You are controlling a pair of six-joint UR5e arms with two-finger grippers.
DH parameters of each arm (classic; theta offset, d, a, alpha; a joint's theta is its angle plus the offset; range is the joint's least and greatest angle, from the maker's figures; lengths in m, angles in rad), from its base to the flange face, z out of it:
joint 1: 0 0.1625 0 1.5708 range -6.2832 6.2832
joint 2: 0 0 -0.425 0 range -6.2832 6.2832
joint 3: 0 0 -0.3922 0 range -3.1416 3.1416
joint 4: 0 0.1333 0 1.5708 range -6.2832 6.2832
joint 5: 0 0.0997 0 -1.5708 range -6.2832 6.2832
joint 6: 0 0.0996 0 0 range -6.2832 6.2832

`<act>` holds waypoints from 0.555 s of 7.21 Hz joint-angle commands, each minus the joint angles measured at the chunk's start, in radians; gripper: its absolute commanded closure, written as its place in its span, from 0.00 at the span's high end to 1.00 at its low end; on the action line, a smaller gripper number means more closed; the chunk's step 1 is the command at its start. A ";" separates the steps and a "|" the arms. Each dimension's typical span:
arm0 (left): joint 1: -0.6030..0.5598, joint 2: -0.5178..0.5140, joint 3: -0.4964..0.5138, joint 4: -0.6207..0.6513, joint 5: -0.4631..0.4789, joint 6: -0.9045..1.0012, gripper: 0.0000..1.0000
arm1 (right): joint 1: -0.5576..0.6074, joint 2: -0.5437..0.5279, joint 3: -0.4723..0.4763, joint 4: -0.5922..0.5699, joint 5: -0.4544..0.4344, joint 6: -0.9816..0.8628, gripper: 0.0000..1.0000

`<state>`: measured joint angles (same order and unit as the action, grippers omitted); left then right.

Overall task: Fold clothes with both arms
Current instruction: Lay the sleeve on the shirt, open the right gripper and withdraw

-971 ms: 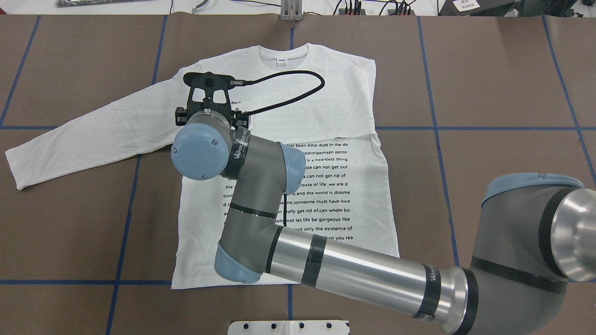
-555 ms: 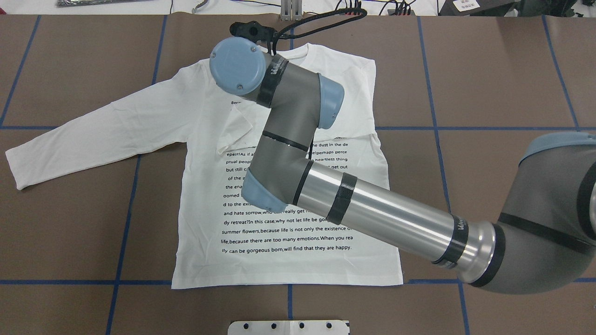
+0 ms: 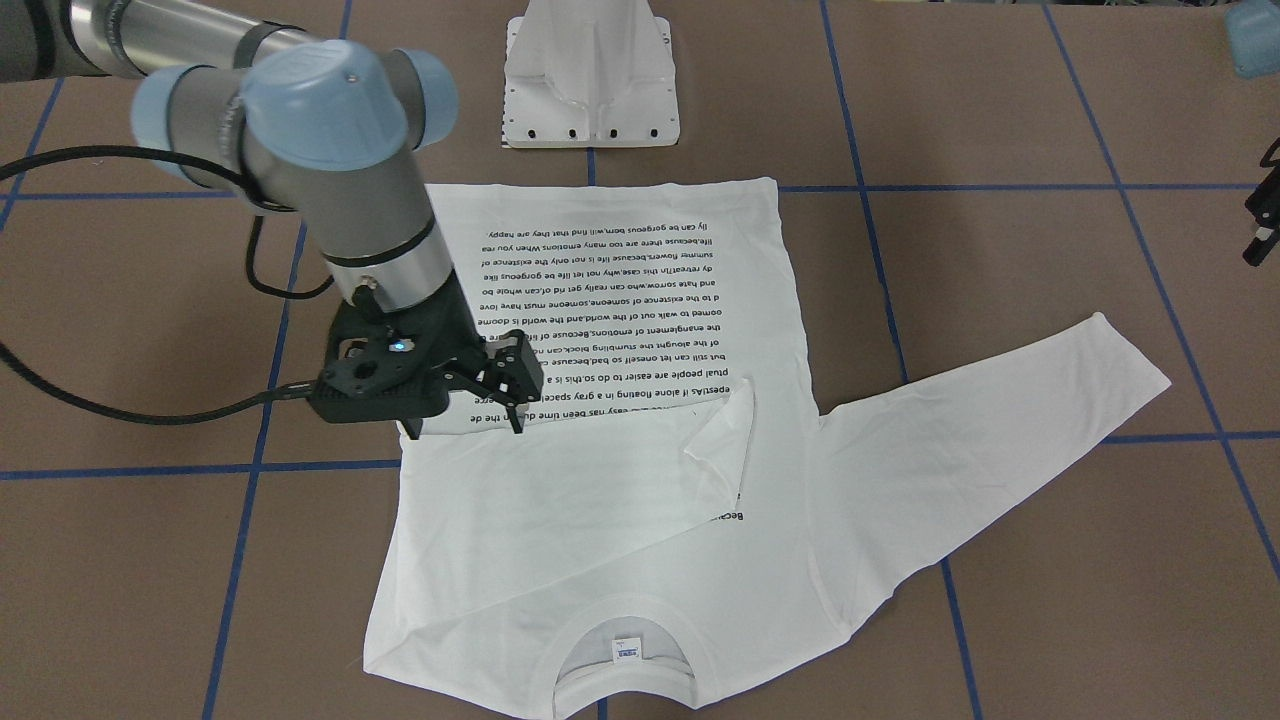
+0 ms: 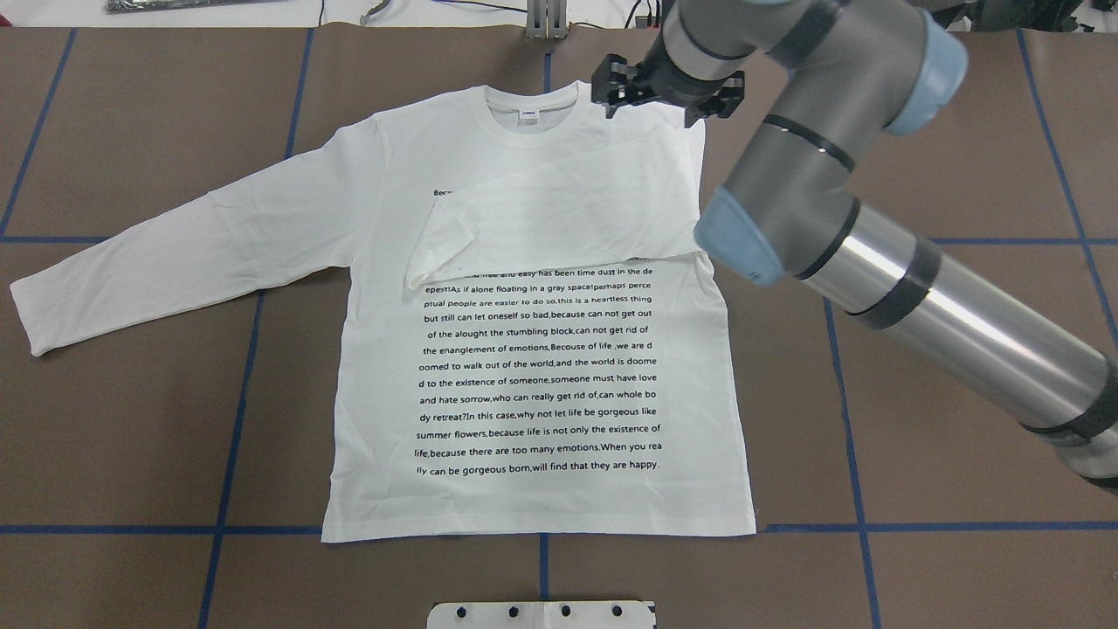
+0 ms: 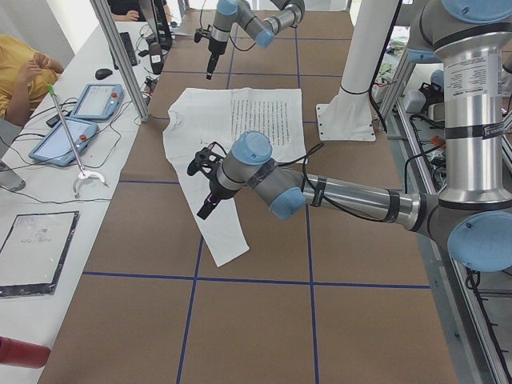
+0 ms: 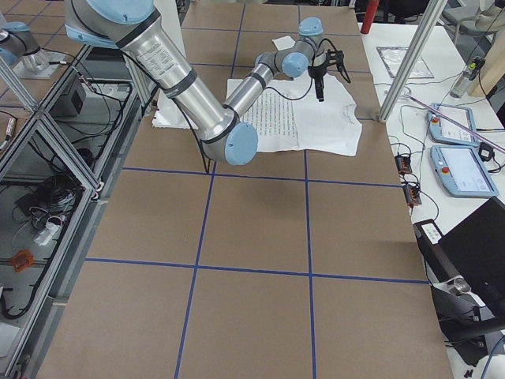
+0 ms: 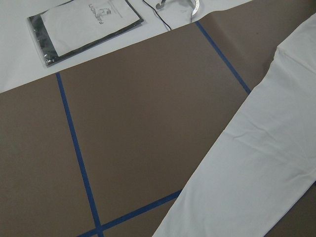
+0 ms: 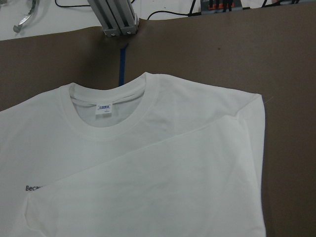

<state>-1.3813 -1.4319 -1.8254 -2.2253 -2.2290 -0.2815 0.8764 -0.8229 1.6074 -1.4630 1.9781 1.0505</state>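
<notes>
- Location: the white T-shirt [image 4: 541, 367] lies flat on the desk [image 4: 961, 393], print side up, collar away from the robot. The folded sleeve [image 4: 568, 218] is laid across the chest. The outstretched sleeve [image 4: 175, 253] runs over bare desk on the robot's left.
- Right pincer [image 3: 465, 425]: fingers spread, nothing between them. It hangs over the shirt's edge on the robot's right and looks clear of the cloth.
- Left pincer [image 3: 1262, 215]: cropped at the front view's edge, off the shirt and near the outstretched sleeve. I cannot tell whether it is spread or pressed together.
- Risk, trapped lump: the cuff [image 4: 432, 253] of the folded sleeve is crumpled and partly turned up. Any layer folded over it would likely bury the wrinkle and leave an uneven stack.
- Risk, poor pinch: the cotton lies thin and flat against the desk. Fingers coming down could skid, or take only the top layer, and the fold would then come out crooked.
- Risk, dragging: pulling the outstretched sleeve inward with nothing steadying the body could slide the whole shirt and shake the folded sleeve loose.
- Risk, snagging: the black cable [image 3: 150, 415] trails behind the right wrist. On a low sweep across the shirt it could brush and disturb the cloth.
</notes>
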 commanded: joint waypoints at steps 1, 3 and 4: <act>0.089 0.024 0.142 -0.205 0.035 -0.104 1.00 | 0.149 -0.192 0.141 0.000 0.160 -0.178 1.00; 0.221 0.030 0.298 -0.440 0.153 -0.244 1.00 | 0.208 -0.327 0.225 0.000 0.177 -0.303 1.00; 0.255 0.030 0.334 -0.473 0.190 -0.245 1.00 | 0.217 -0.346 0.238 0.000 0.177 -0.313 1.00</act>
<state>-1.1829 -1.4036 -1.5564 -2.6209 -2.0923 -0.4990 1.0722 -1.1224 1.8157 -1.4634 2.1495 0.7743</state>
